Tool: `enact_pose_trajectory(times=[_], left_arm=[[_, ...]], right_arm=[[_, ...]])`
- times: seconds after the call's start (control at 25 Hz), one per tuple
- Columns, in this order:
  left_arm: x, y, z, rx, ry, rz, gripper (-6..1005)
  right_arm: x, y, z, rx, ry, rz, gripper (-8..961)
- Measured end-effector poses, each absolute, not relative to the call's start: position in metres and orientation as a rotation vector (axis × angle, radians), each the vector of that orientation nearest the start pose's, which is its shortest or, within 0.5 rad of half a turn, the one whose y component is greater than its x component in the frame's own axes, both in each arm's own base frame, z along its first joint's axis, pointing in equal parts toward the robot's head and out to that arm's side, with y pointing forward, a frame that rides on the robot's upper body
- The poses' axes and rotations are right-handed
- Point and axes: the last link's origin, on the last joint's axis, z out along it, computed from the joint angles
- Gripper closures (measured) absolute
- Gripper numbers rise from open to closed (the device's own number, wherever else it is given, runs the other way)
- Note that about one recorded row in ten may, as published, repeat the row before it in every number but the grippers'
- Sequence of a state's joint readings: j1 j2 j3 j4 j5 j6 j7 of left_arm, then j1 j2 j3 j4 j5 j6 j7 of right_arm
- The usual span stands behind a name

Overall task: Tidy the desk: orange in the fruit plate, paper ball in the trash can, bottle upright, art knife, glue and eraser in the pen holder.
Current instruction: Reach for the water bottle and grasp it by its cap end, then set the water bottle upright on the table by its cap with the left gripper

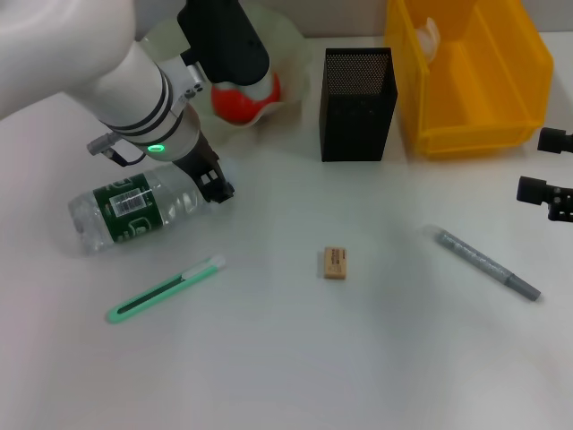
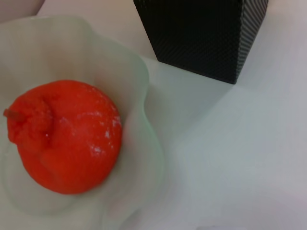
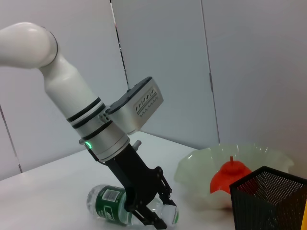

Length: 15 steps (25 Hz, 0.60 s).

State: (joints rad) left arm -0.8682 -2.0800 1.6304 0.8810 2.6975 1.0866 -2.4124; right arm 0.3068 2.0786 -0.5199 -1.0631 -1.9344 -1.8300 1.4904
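The black mesh pen holder (image 1: 358, 103) stands upright at the back of the white desk (image 1: 295, 358), and everything else is placed from it. To its left, the orange (image 1: 246, 100) sits inside the pale, wavy-rimmed fruit plate (image 1: 291, 54). To its right lies the yellow trash bin (image 1: 470, 76), with a white paper ball (image 1: 430, 36) in its far corner. In front of the holder and well to its left, the water bottle (image 1: 134, 210) lies on its side, and the left gripper (image 1: 218, 186) is down at its cap end with its fingers closing around the neck. The green art knife (image 1: 166, 288) lies in front of the bottle. The eraser (image 1: 335, 262) lies almost straight in front of the holder, and the grey glue pen (image 1: 488, 264) farther right. The right gripper (image 1: 548, 170) hangs at the right edge, beyond the bin; it is wide open.
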Motion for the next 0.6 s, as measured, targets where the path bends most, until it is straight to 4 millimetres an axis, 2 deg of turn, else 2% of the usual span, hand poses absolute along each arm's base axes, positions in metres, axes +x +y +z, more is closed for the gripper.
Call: enact_pose_trajectory(times=[0.16, 0.2, 0.32, 0.48, 0.52, 0.56, 0.6], left_arm=[[-0.169, 0.411, -0.067, -2.575, -0.328, 0.681, 529], [-0.165, 0.408, -0.061, -2.574, -0.329, 0.603, 551], [-0.163, 0.406, -0.056, -2.576, -0.337, 0.562, 552], [-0.16, 0.394, -0.024, -2.576, -0.396, 0.351, 553], [-0.16, 0.394, -0.024, -2.576, -0.396, 0.351, 553], [-0.16, 0.388, -0.008, -2.57, -0.438, 0.237, 553], [-0.162, 0.385, -0.001, -2.563, -0.458, 0.187, 554]], right_arm=[[0.287, 0.276, 0.094, -2.557, 0.56, 0.728, 119], [0.287, 0.276, 0.094, -2.556, 0.56, 0.729, 119], [0.287, 0.276, 0.095, -2.554, 0.56, 0.732, 119], [0.285, 0.277, 0.095, -2.556, 0.548, 0.745, 119], [0.284, 0.278, 0.095, -2.557, 0.544, 0.749, 118], [0.283, 0.279, 0.096, -2.559, 0.54, 0.752, 118], [0.28, 0.281, 0.095, -2.565, 0.536, 0.756, 118]])
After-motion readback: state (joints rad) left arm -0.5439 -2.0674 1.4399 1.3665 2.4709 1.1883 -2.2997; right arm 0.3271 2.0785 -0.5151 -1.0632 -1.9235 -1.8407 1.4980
